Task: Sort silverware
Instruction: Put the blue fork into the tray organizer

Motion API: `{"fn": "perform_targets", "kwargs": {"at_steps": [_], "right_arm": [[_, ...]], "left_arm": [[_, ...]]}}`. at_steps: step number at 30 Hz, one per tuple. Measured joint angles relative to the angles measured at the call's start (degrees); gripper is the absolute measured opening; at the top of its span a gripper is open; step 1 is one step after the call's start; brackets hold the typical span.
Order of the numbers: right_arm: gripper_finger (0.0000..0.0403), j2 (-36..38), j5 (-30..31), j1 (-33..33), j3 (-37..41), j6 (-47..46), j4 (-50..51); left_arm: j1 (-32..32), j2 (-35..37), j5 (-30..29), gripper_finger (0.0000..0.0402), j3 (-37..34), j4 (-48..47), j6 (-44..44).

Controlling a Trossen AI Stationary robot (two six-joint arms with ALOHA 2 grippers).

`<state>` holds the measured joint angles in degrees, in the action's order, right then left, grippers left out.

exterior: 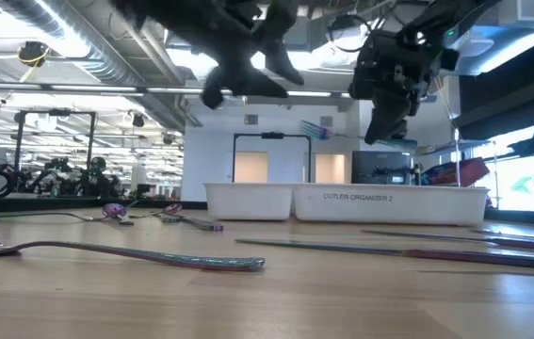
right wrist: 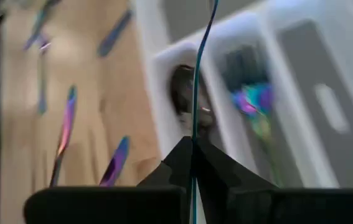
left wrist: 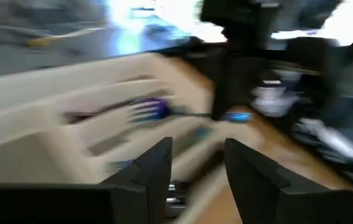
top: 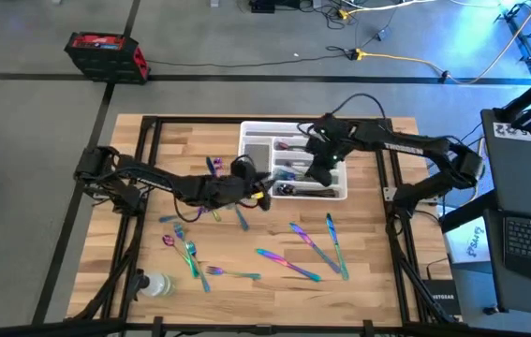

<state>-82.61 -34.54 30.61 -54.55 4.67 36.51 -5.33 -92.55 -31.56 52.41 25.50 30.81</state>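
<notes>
Our right tool (right wrist: 193,149) is pinching a fork (right wrist: 202,68) over the tray (top: 256,133); our left tool (left wrist: 198,165) is hovering spread.

Silverware (top: 288,264): slim iridescent pcs, blue/purple/teal. Most lie flat, scattered on wood tabletop, front-left & front-centre. Several already in tray compartments. One pc (right wrist: 200,68) held edge-on above tray, pinched betw. fingers of right gripper (right wrist: 193,144); type unclear.
</notes>
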Motion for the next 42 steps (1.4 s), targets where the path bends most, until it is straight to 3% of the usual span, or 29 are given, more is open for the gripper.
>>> {"fn": "perform_targets", "kwargs": {"at_steps": [4, 8, 12, 15, 18, 25, 32, 42], "right_arm": [[0.0000, -4.62, -1.69, 1.81, -3.20, 9.06, 5.19], [0.0000, -9.15, -0.53, 3.85, -7.90, 18.44, 11.78], [0.0000, -13.24, -3.24, 5.53, -11.96, 28.35, 18.60], [0.0000, -16.93, -3.44, 6.38, -12.63, 30.79, 19.15], [0.0000, -21.00, -7.38, 7.93, -12.38, 34.24, 19.19], [0.0000, -28.32, -6.94, 11.32, -12.30, 35.42, 17.46], [0.0000, -28.25, -6.93, 11.01, -13.39, 37.75, 17.11], [0.0000, -27.01, -3.78, 12.77, -23.82, 43.34, 22.82]], "left_arm": [[0.53, 0.13, 17.36, 0.0123, -6.43, 19.03, -6.38], [0.62, 0.15, 23.34, 0.0119, -8.98, 21.21, -10.57], [0.62, 0.17, 28.80, 0.0119, -9.87, 20.81, -14.29], [0.67, 0.17, 29.65, 0.0119, -9.95, 19.06, -14.52], [1.24, 0.17, 29.58, 0.0119, -9.95, 18.60, -14.50], [2.58, 0.17, 30.98, 0.0119, -9.95, 18.01, -12.34], [2.83, 0.17, 30.98, 0.0119, -9.95, 17.96, -12.81], [3.74, 0.13, 30.98, 0.0119, -9.93, 17.92, -13.10]]}}
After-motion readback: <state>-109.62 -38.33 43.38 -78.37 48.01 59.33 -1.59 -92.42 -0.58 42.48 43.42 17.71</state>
